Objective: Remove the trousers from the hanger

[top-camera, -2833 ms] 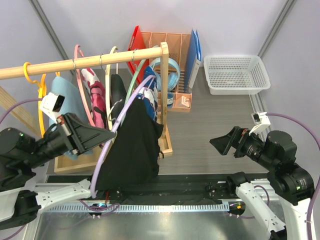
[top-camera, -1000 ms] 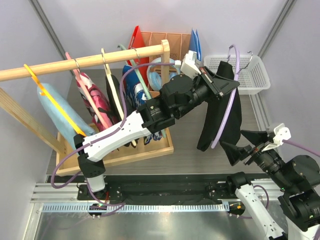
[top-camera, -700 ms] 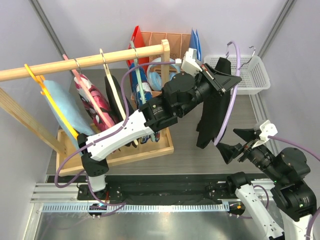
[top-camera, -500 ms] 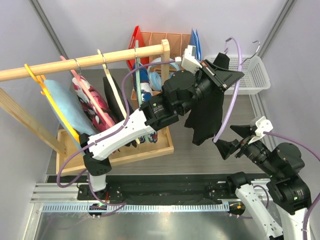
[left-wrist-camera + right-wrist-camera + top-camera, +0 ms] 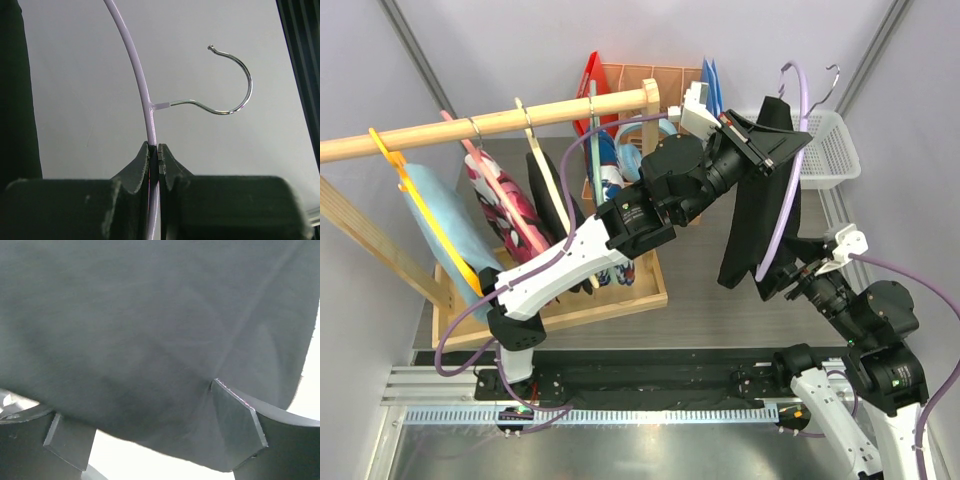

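My left gripper (image 5: 782, 150) is shut on a lilac wire hanger (image 5: 783, 205) and holds it high, to the right of the rack. In the left wrist view its jaws (image 5: 154, 146) pinch the lilac wire (image 5: 142, 75) just below the metal hook (image 5: 235, 97). Plain black trousers (image 5: 758, 225) hang from this hanger. My right gripper (image 5: 782, 272) is open at their lower edge. In the right wrist view the black cloth (image 5: 150, 330) fills the space between the spread fingers (image 5: 235, 427). The dark blue printed trousers (image 5: 607, 180) hang on the rack.
A wooden rail (image 5: 470, 125) carries a light-blue cloth (image 5: 450, 215) on a yellow hanger, a pink floral garment (image 5: 505, 205) and a black garment (image 5: 552, 190). The wooden base tray (image 5: 620, 300) lies under the rail. A white basket (image 5: 825, 150) stands at the back right.
My left arm carried the hanger with the black trousers from the rack to the right and up. My right gripper rose and closed in on the trousers' lower edge.
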Motion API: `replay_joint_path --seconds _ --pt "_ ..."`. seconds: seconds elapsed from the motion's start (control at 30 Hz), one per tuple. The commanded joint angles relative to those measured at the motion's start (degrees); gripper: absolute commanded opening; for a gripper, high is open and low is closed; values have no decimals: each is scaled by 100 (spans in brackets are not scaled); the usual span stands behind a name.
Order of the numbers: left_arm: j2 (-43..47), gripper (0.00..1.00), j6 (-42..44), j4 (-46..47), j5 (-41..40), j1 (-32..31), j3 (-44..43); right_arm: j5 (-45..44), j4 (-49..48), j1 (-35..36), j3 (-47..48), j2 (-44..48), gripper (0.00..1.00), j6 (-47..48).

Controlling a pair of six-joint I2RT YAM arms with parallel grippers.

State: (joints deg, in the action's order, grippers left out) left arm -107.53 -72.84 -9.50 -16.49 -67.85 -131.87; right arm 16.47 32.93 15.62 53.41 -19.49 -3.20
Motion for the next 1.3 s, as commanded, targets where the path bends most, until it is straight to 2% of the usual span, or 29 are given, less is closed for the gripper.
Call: replay_joint_path --seconds 0.0,0.2,0.43,0.63,0.77,0.93,1.1,1.27 --pt "162 0 -64 721 93 106 -304 -1292 -453 -32 12 15 91 -14" --pt "206 0 -134 642 120 106 -251 -1812 -971 -24 -129 314 85 -5" --pt "276 0 -108 581 111 106 -199 -1884 -1307 -24 -120 296 83 -75" --pt "338 0 -64 572 85 115 -163 -1174 -1236 -24 -216 366 86 -5" --pt "320 0 -81 572 85 106 -207 -357 -1236 -24 -340 393 89 -31" --pt "320 0 -64 572 76 106 -207 49 -1175 -24 -428 367 92 30" --pt "320 0 -99 572 102 106 -198 32 -1253 -24 -480 270 93 4" --pt "285 0 -204 572 164 106 -198 -21 -1981 -24 -682 139 94 -286"
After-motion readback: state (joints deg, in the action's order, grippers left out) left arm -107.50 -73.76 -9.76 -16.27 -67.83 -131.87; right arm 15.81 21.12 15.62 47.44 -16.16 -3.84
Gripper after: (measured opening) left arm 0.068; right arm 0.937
